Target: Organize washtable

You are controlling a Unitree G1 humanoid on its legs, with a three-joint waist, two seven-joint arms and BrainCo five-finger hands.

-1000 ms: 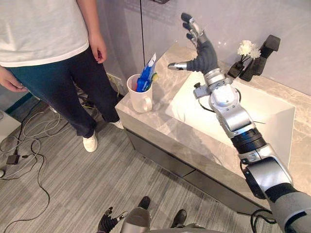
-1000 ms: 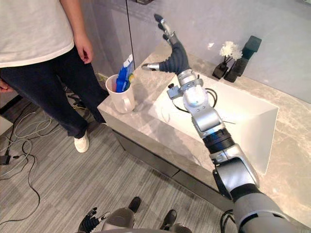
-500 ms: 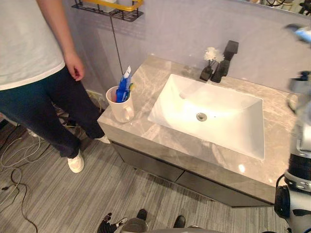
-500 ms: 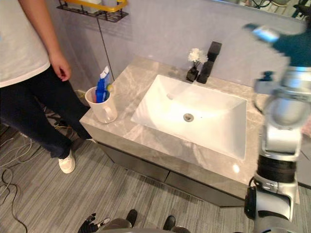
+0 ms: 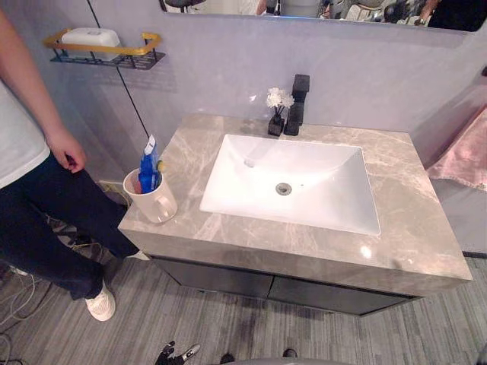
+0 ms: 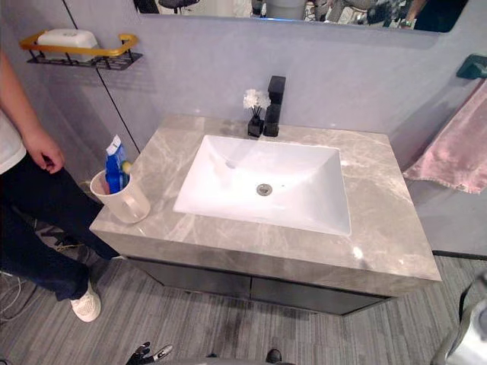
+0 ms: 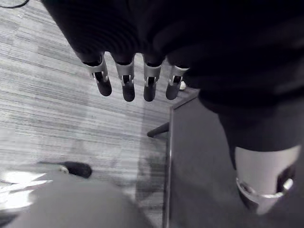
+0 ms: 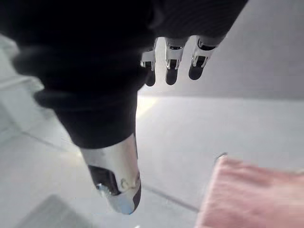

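At 9 o'clock on washtable [image 5: 403, 220]: white mug [image 5: 154, 205], blue toothpaste tube [image 5: 149, 163] upright inside. White sink [image 5: 327, 171] at centre. Black faucet [image 5: 298, 97] at 12 o'clock, flower vase [image 5: 275, 122] just beside. Person [image 5: 30, 190] stands beyond 9 o'clock edge. Left hand [image 7: 127, 83]: fingers straight, empty, above floor. Right hand [image 8: 171, 59]: fingers straight, empty, near pink towel [image 8: 247, 194].

Polished marble countertop [image 5: 411, 205], glossy white basin [image 5: 323, 167]; matt black tap [image 5: 298, 95]

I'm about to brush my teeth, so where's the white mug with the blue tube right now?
In the eye views the white mug stands on the front left corner of the counter, left of the sink, near the person.
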